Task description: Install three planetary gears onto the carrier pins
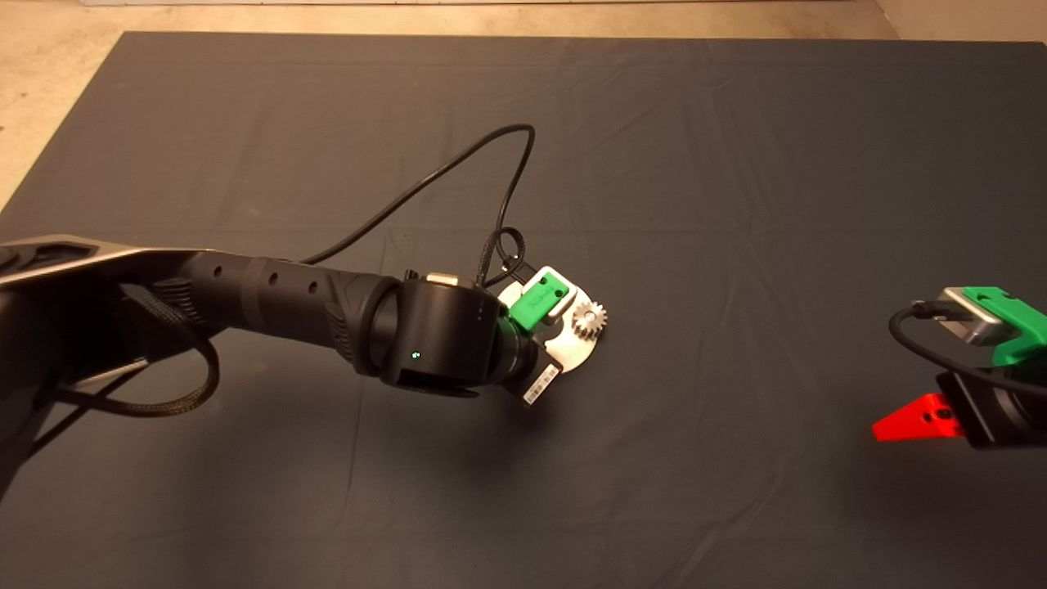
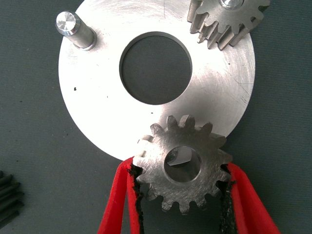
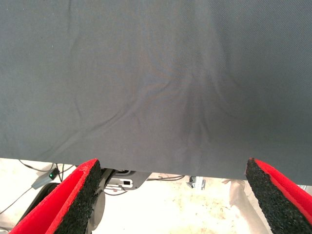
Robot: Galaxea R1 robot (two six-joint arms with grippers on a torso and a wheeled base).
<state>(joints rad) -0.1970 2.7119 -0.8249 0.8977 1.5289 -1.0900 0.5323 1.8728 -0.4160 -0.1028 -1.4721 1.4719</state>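
Note:
In the left wrist view the shiny carrier disc (image 2: 97, 97) lies flat on the mat. One planetary gear (image 2: 226, 19) sits on a pin, and a second pin (image 2: 73, 28) stands bare. My left gripper (image 2: 181, 168) is shut on another gear (image 2: 183, 163), held over the disc's rim. Bright metal shows through that gear's centre hole. In the head view the left gripper (image 1: 532, 323) hangs over the disc (image 1: 575, 350), beside the seated gear (image 1: 589, 317); the held gear is hidden under the wrist. The right gripper (image 1: 908, 425) waits open at the lower right edge.
A black cable (image 1: 458, 168) loops up over the mat from the left wrist. A dark ribbed thing (image 2: 9, 197) lies on the mat near the disc; I cannot tell what it is. The right wrist view shows the mat's edge (image 3: 156, 165) and floor beyond.

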